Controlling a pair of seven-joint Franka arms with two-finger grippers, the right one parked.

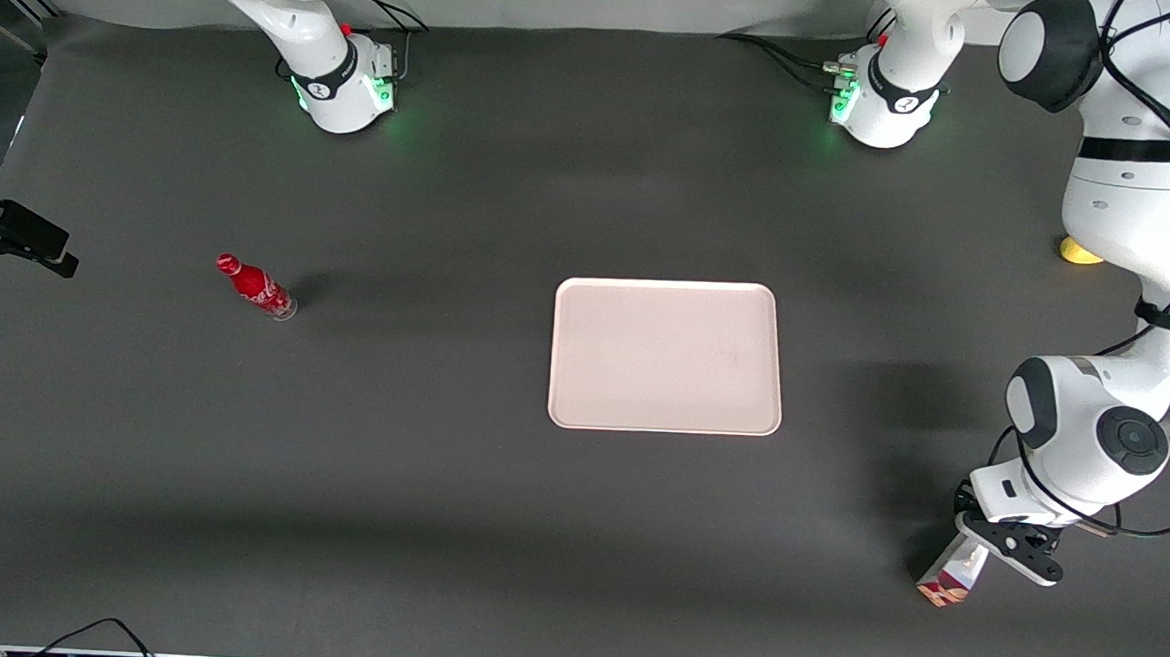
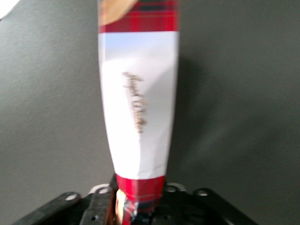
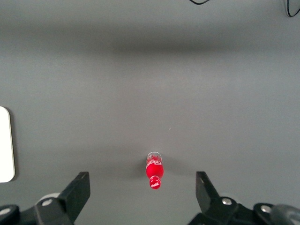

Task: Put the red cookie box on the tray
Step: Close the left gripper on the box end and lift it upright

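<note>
My left gripper [image 1: 989,550] is shut on one end of the red cookie box [image 1: 950,578], toward the working arm's end of the table and nearer to the front camera than the tray. The box hangs tilted from the jaws, and I cannot tell whether its lower end touches the table. In the left wrist view the gripper [image 2: 137,208] pinches the box's [image 2: 138,108] dark red tartan end. The white section with script lettering stretches away over the grey table. The pale pinkish tray [image 1: 664,358] lies flat and bare in the middle of the table, well apart from the box. Its edge also shows as the tray [image 3: 3,143] in the right wrist view.
A small red soda bottle [image 1: 255,286] stands toward the parked arm's end of the table, seen again as the bottle [image 3: 154,171] from the right wrist. A yellow object [image 1: 1080,252] lies by the working arm, farther from the front camera than the gripper.
</note>
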